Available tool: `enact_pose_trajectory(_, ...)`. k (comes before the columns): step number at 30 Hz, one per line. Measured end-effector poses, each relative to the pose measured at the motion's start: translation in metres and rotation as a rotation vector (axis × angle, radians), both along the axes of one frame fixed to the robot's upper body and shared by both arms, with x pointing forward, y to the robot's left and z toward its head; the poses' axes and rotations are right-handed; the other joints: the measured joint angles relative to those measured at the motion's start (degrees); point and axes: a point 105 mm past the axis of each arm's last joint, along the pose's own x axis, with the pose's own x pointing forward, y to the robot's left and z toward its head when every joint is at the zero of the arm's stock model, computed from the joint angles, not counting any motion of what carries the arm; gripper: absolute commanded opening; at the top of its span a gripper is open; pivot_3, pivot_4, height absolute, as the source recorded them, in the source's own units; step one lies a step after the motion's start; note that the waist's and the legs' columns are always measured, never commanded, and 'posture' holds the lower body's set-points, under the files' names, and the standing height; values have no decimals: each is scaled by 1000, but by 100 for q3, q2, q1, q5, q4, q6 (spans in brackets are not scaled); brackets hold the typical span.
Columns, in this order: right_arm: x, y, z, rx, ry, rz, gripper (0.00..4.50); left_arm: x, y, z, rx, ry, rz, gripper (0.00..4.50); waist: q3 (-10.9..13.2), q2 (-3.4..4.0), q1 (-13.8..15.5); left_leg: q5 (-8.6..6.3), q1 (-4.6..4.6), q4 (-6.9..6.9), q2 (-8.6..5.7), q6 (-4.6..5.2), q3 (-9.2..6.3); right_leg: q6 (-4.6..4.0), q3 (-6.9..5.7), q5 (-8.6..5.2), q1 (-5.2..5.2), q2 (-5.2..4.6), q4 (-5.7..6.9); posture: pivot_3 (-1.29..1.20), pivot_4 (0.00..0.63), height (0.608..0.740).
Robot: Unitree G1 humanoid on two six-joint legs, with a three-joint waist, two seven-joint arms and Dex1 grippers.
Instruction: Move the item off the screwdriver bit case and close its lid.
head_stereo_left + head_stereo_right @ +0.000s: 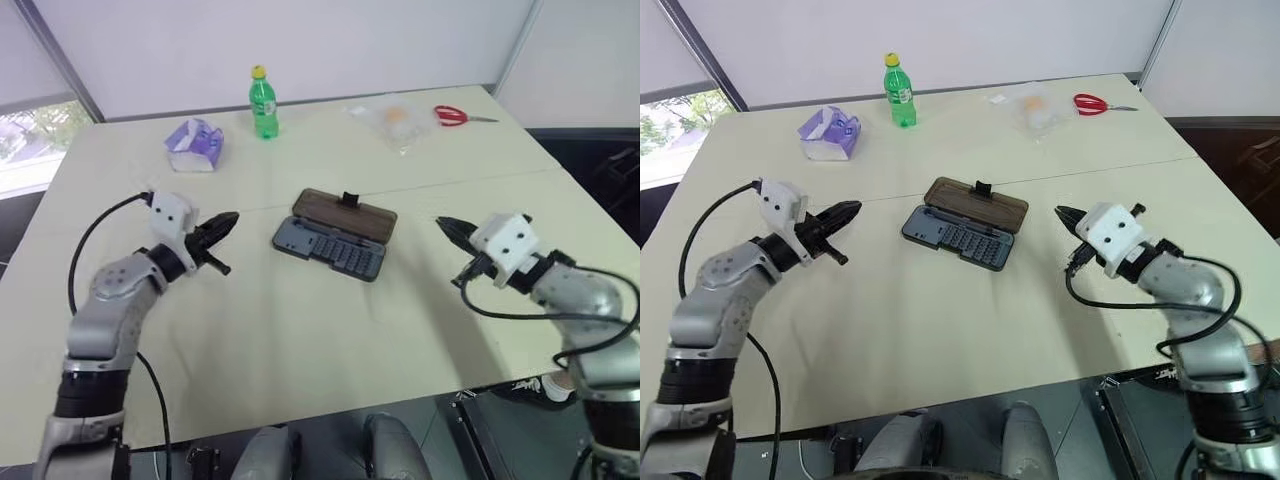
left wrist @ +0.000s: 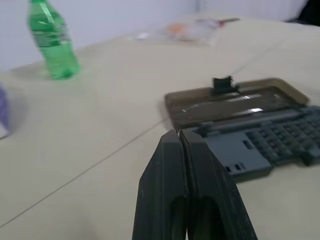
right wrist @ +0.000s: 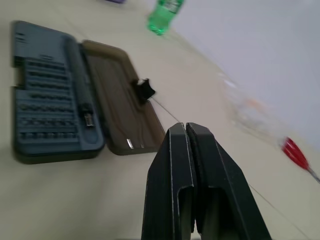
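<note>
Both grippers hover low over the near part of the worktop [image 1: 300, 340], one on each side of the case: the left gripper [image 1: 226, 224] off the case's left end, the right gripper [image 1: 447, 228] off its right end, each pointing inward toward it and well apart from it. Each has its jaws pressed together with no gap, as the wrist views show plainly, and neither holds anything.

Between them the screwdriver bit case [image 1: 330, 248] lies open and flat on the worktop, its grey tray of bits on the near side. Its lid [image 1: 345, 214], the smoky brown panel, is folded back flat on the far side of the tray. On the lid's far edge, about midway along, sits the item [image 1: 350, 199], a small black blocky clip.

So nothing of the task looks done yet: the clip is on the lid, and the lid is open. What is left, as I judge it, is everything: lift the clip off and set it down on the worktop beside the case, then swing the lid over the tray and press it shut.

Beyond the case stand a green bottle [image 1: 262, 102], a purple packet [image 1: 195, 145], a clear bag [image 1: 392, 122] and red scissors [image 1: 455, 116], all well apart from it.
</note>
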Motion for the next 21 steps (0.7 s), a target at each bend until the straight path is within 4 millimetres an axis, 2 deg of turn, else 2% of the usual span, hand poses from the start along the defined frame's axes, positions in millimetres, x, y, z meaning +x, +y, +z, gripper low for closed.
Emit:
enact_pose_trajectory(3,-4,8,14,-23,17,73,34,2,-2,6,4,-6,-32,0,0,-1,6,0,1,-1,2,0,0,0,0,0,0,0,0,0,150,740)
enact_pose_trajectory(9,-3,16,21,-20,38,106,34,3,-3,-2,-24,32,-44,0,12,-19,10,0,-2,0,2,-1,-1,1,2,1,-5,-1,2,0,150,740)
enact_pose_trajectory(21,0,18,20,-23,47,99,34,3,-3,-4,-36,51,-47,0,14,-22,38,0,-5,0,2,-1,1,1,4,1,-9,-2,2,0,150,740)
